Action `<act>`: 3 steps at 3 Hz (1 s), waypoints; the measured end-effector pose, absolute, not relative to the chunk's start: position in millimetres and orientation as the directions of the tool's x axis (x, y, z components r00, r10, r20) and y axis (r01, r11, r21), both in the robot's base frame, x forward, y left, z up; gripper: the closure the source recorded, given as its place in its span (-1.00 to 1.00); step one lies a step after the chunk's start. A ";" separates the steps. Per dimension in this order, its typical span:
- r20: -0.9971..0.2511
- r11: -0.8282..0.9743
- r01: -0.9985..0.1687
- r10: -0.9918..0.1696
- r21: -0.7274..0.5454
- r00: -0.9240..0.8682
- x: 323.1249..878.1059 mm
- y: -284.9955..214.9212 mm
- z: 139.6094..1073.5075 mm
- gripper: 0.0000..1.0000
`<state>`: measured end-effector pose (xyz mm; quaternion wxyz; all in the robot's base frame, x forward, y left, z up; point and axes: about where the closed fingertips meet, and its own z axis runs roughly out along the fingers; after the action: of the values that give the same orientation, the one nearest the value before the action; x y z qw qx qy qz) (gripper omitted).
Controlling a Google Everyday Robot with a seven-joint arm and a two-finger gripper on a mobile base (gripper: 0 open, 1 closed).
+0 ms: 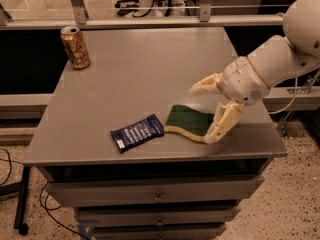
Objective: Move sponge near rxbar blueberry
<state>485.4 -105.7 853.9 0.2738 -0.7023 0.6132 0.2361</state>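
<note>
The sponge (188,120), dark green on top with a pale yellow foam edge, lies on the grey table (150,69) near its front right. The rxbar blueberry (137,132), a dark navy wrapper with white print, lies just left of the sponge, with a small gap between them. My gripper (202,115) is at the sponge's right end with its cream fingers spread wide. One finger (202,87) is behind the sponge and clear of it. The other (221,125) is at the sponge's right front corner.
A gold-orange drink can (75,47) stands at the table's far left corner. The table's front edge runs just below the rxbar and sponge. A railing (150,21) runs behind the table. Drawers (157,196) sit under the tabletop.
</note>
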 end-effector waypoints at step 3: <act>-0.717 0.054 -0.995 -0.697 -0.079 0.020 521.4 -157.3 880.2 -1.00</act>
<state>521.4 -157.3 880.2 0.3085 -0.6439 0.6571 0.2419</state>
